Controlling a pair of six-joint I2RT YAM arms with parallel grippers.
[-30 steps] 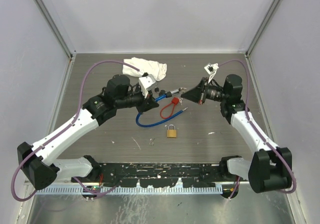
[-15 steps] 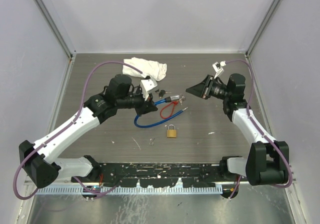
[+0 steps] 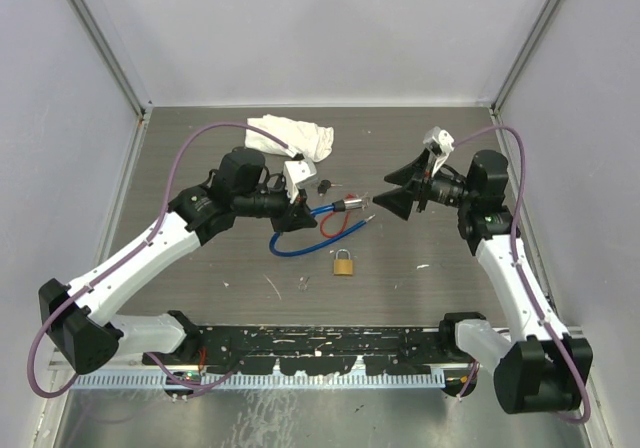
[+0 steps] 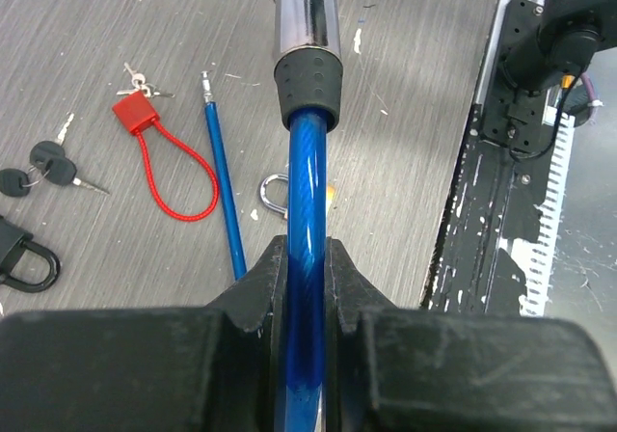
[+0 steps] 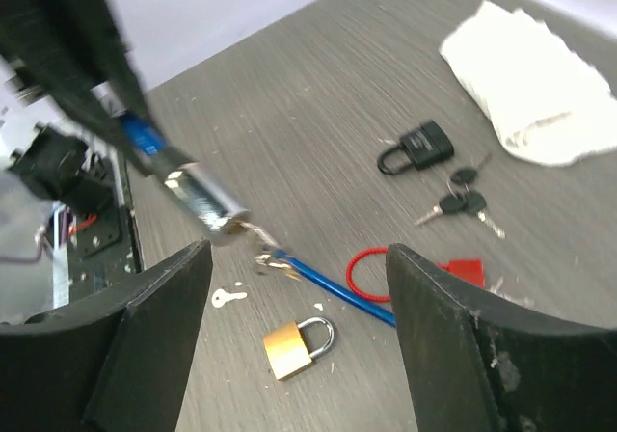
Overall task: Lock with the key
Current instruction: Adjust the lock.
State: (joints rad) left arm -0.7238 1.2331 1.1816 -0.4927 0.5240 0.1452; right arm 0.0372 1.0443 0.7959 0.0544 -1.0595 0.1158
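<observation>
A blue cable lock (image 4: 307, 210) with a chrome cylinder head (image 4: 307, 17) is held above the table, and my left gripper (image 4: 307, 278) is shut on the cable just behind the head. A key (image 5: 253, 234) sticks out of the head's (image 5: 204, 201) end with a small bunch hanging from it. In the top view the head (image 3: 352, 204) points right toward my right gripper (image 3: 400, 190). That gripper (image 5: 299, 268) is open, a short way off the key, with nothing between its fingers. The cable's free pin end (image 4: 220, 181) lies on the table.
On the table lie a brass padlock (image 3: 343, 263), a red cable lock (image 3: 338, 220), a black padlock (image 5: 419, 146) with black-headed keys (image 5: 461, 196) beside it, and a white cloth (image 3: 292, 136) at the back. A small loose key (image 5: 227, 298) lies near the brass padlock (image 5: 294, 342).
My right gripper has opened, let go at the key and drawn back to the right. The left gripper keeps its hold on the cable, shifted slightly.
</observation>
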